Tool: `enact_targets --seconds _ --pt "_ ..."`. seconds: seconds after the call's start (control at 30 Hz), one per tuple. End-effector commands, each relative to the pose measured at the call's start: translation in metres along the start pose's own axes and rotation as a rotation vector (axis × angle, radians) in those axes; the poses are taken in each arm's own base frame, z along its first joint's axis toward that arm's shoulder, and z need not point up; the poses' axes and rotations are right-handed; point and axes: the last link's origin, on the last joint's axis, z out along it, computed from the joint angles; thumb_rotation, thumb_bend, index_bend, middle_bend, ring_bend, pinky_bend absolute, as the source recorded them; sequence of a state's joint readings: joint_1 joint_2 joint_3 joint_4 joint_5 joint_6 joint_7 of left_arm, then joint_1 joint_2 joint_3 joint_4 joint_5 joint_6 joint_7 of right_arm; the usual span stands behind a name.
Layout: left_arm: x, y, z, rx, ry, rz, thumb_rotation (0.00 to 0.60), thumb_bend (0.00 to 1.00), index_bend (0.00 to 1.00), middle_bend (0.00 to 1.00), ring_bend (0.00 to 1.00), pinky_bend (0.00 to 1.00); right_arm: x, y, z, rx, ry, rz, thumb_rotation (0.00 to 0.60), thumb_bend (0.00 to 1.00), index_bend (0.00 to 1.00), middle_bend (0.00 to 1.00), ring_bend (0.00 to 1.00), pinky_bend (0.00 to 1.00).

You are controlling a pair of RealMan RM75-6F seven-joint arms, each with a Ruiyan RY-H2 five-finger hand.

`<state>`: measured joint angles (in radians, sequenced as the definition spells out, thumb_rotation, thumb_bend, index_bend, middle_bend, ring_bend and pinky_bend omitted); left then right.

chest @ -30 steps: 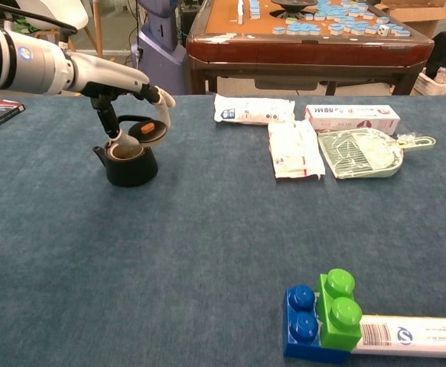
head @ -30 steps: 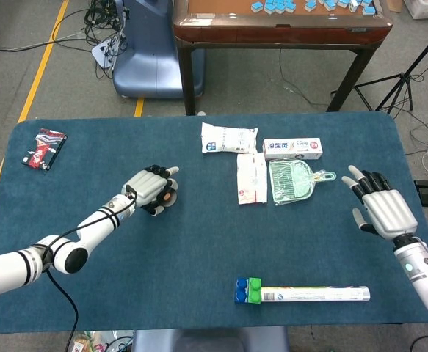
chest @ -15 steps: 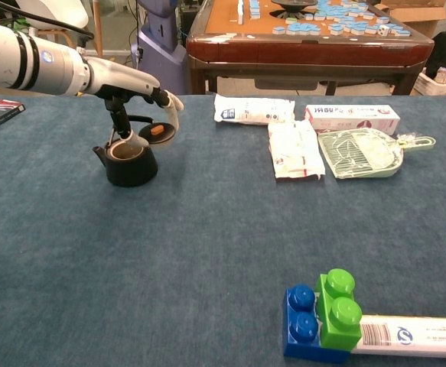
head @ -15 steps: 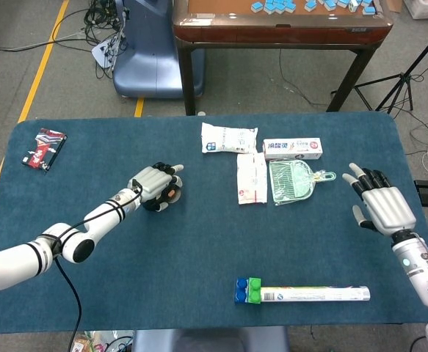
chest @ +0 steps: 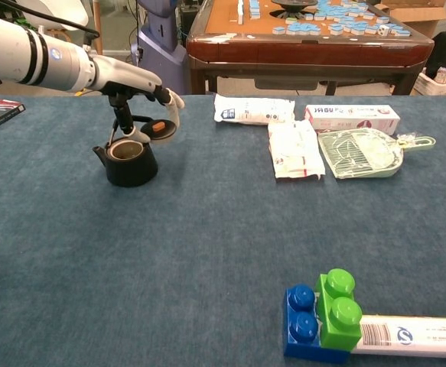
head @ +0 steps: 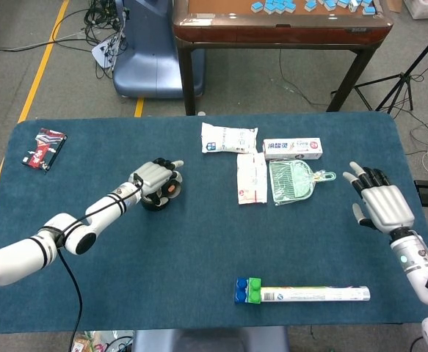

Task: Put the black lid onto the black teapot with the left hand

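Observation:
The black teapot (chest: 129, 162) stands on the blue table cloth at the left, its mouth uncovered. My left hand (chest: 135, 86) hangs just above and behind it and holds the black lid (chest: 155, 128) with its orange knob. The lid is tilted, up by the pot's far right rim and clear of the mouth. In the head view the left hand (head: 157, 179) covers most of the teapot (head: 153, 203). My right hand (head: 379, 202) floats at the table's right edge with its fingers spread and nothing in it.
Two white pouches (head: 229, 138) (head: 251, 178), a toothpaste box (head: 293, 149) and a green dustpan (head: 293, 180) lie at the centre back. Blue and green bricks (head: 248, 290) with a long tube (head: 316, 294) are near the front. A red-black packet (head: 43, 147) sits far left.
My left hand has shifted a little farther back and right over the teapot, carrying the lid and tilting it more. The right hand has barely moved.

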<state>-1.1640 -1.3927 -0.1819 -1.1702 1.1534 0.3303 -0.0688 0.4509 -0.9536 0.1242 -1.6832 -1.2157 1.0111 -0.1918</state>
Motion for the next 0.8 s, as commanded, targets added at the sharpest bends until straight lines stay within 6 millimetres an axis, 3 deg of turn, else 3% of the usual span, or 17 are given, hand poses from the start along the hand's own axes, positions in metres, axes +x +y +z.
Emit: enact_targets --seconds 0.03,0.8 --pt "-0.001 -0.005 0.0 0.006 -0.002 -0.004 0.6 0.33 0.38 0.0 0.0 0.0 0.0 -0.002 0.001 0.0 -0.001 -0.001 0.6 0.55 0.09 0.0 0.0 0.0" --pt "-0.003 -0.027 -0.013 -0.003 0.006 -0.003 0.6 0.33 0.38 0.0 0.0 0.0 0.001 -0.022 0.0 -0.009 0.004 -0.018 0.6 0.55 0.09 0.0 0.0 0.0"
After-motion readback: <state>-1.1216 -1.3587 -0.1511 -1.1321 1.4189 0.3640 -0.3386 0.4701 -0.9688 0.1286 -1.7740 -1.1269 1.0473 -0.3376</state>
